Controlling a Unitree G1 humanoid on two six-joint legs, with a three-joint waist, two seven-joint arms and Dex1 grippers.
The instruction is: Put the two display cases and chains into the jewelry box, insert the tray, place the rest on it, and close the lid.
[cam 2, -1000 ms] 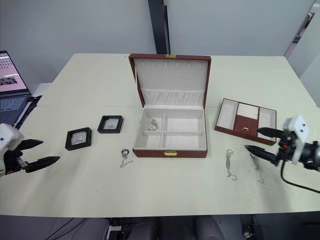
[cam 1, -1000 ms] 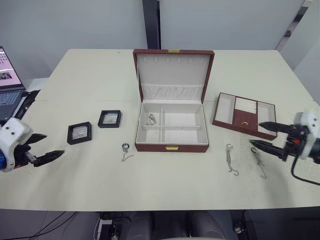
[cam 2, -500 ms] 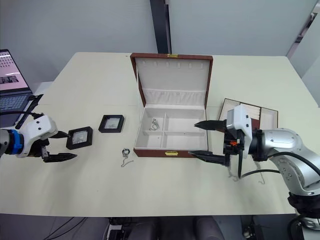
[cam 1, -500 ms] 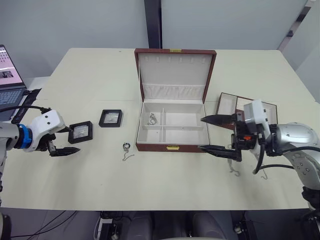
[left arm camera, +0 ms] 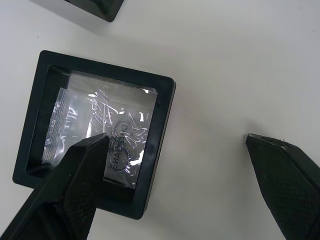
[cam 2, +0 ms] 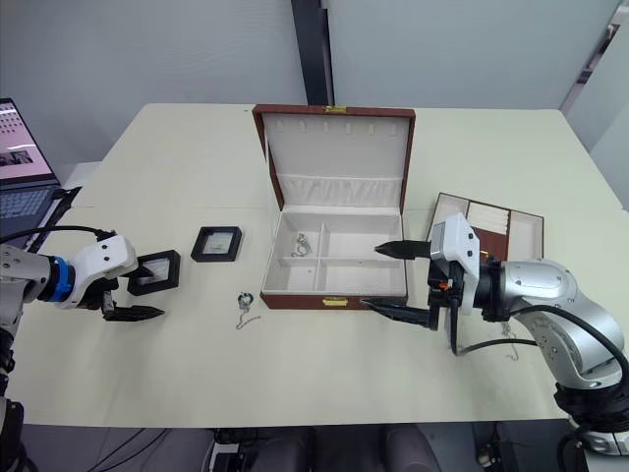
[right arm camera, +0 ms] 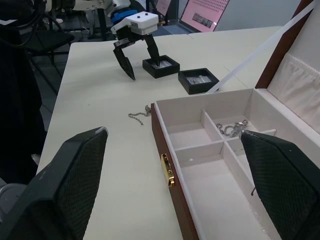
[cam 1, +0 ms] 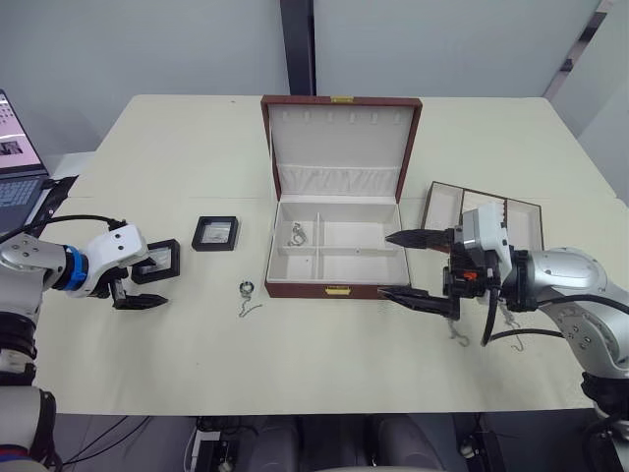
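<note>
On the pale cream table (cam 1: 197, 374) the large reddish-brown jewelry box (cam 1: 337, 256) stands with its hinged lid (cam 1: 340, 147) raised upright, showing a cream lining, and a short silver chain (cam 1: 298, 234) lies in its rear left compartment. The left gripper (cam 1: 140, 285) hangs over the nearer of two small square black-framed display cases (cam 1: 157, 259), fingers spread apart and grasping nothing; in the left wrist view one black fingertip (left arm camera: 82, 170) overlaps the case's clear centre while the other sits over bare table beside the frame. The second black display case (cam 1: 215, 233) rests just beyond it, nearer the box. A loose curled silver chain (cam 1: 248, 295) lies on the table near the box's front left corner. The right gripper (cam 1: 401, 265) hovers at the box's front right corner, its fingers wide apart and empty. The shallow reddish-brown tray (cam 1: 511, 213) sits to the right of the box, partly behind the right arm, and two straighter silver chains (cam 1: 458, 329) lie on the table below that arm.
</note>
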